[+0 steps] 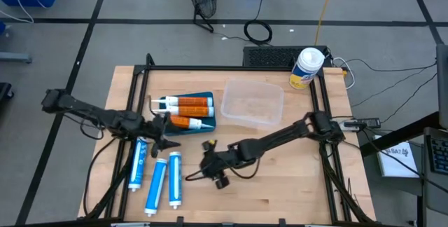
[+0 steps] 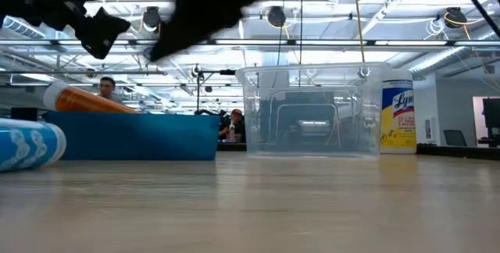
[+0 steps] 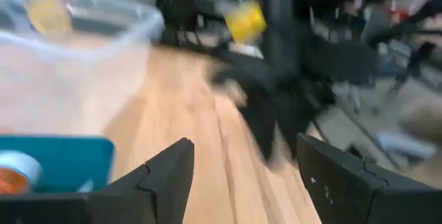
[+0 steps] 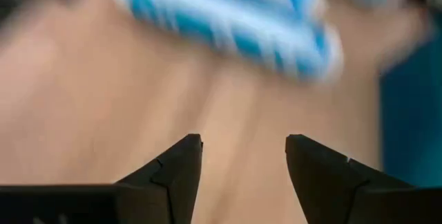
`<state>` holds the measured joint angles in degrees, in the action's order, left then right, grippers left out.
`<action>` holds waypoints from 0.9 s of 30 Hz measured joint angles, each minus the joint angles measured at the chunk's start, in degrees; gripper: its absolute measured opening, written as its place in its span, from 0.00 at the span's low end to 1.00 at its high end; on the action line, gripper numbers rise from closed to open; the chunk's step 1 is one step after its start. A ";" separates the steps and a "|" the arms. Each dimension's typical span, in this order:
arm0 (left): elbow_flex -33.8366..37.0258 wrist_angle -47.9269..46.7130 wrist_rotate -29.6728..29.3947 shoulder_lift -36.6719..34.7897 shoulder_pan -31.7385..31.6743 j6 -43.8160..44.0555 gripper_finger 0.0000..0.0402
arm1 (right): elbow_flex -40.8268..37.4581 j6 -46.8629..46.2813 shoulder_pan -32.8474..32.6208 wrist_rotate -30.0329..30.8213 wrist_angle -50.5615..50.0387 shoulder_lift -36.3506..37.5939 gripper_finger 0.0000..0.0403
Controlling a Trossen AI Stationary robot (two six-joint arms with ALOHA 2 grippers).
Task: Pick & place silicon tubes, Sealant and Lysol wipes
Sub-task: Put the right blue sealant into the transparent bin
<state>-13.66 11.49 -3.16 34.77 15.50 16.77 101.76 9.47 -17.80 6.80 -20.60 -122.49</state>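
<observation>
Three slim blue-and-white tubes (image 1: 156, 178) lie flat on the wooden table at the near left. Three orange tubes with white caps (image 1: 187, 112) lie in a teal tray (image 1: 183, 112). The yellow Lysol wipes canister (image 1: 306, 68) stands upright at the far right corner; it also shows in the low view (image 2: 398, 117). My left gripper (image 1: 170, 143) is open and empty beside the tray's near edge, above the blue tubes. My right gripper (image 1: 208, 158) is open and empty just right of the blue tubes; a blue tube (image 4: 235, 16) shows ahead of its fingers.
A clear plastic bin (image 1: 253, 102) stands at the far centre between the tray and the canister. A black frame (image 1: 231, 68) borders the table. Bare wood lies at the near right. People show in the room behind (image 2: 107, 87).
</observation>
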 joint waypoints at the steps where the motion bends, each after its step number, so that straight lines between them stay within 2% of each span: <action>1: -1.44 -1.21 -0.49 2.21 1.10 0.50 0.64 | -0.04 -2.50 -0.29 2.58 -4.85 1.07 0.48; 4: -7.11 -11.43 -3.25 8.62 5.00 5.05 0.64 | -0.02 -10.28 -1.18 8.49 -17.98 4.06 0.48; 7: -14.56 -28.68 -7.08 14.93 8.38 15.51 0.64 | -0.04 -16.26 -1.97 11.96 -28.38 5.75 0.48; 10: -21.66 -43.76 -8.46 20.93 10.26 28.79 0.64 | -1.71 -20.62 -2.96 14.32 -33.70 7.38 0.47; 13: -25.67 -51.62 -6.40 26.37 11.08 39.09 0.64 | -5.86 -23.55 -3.73 14.24 -35.36 10.54 0.47; 18: -28.65 -53.65 -3.91 33.41 10.48 53.22 0.64 | -15.65 -28.90 -4.25 14.37 -35.35 18.25 0.47; 20: -29.20 -54.21 -3.13 36.47 10.11 60.68 0.64 | -19.66 -31.25 -4.09 16.17 -35.16 22.51 0.46; 22: -30.01 -54.50 0.36 39.71 9.36 64.60 0.64 | -23.97 -32.67 -4.02 20.11 -34.61 26.83 0.46; 27: -33.21 -54.70 12.66 44.87 6.86 66.37 0.64 | -33.69 -32.79 -3.91 31.62 -29.21 38.39 0.46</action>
<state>-46.87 -43.21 9.51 79.64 22.36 83.14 68.06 -23.31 -21.71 38.42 -49.80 -84.10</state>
